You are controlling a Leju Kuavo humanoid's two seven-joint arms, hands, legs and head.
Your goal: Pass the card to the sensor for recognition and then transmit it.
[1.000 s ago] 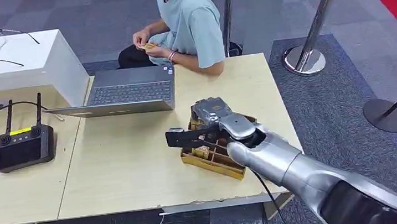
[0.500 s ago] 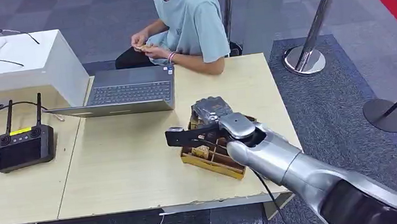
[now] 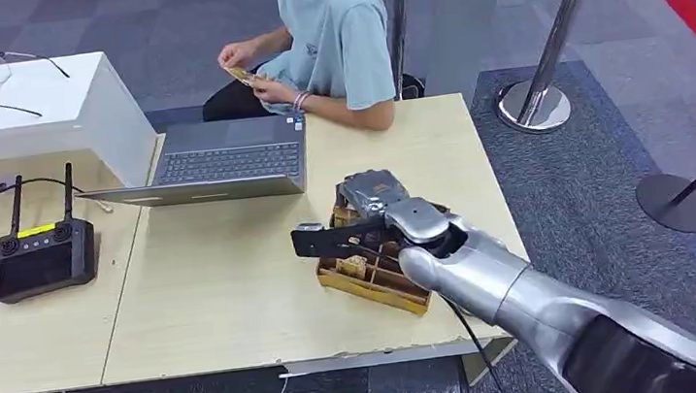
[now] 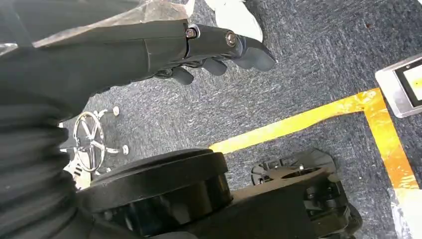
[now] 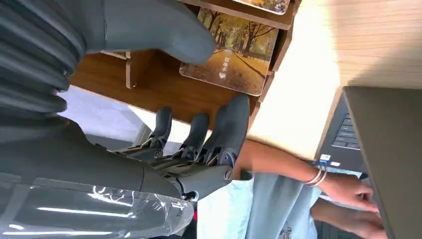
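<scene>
1. The card (image 5: 231, 62) under the right hand (image 5: 199, 134) carries a print of an autumn tree avenue and a line of small white characters too fine to read; it stands in the wooden box (image 3: 372, 277).
2. A second card's edge shows in the next compartment, beyond the thumb.
3. The right hand hovers over the box, thumb above the card, fingers spread on its far side, gripping nothing.
4. The left hand (image 4: 199, 47) hangs over carpet, fingers loosely curled, empty.
5. Ahead of the right hand sit one laptop (image 3: 223, 161) and one person (image 3: 332, 37) holding a card.
</scene>
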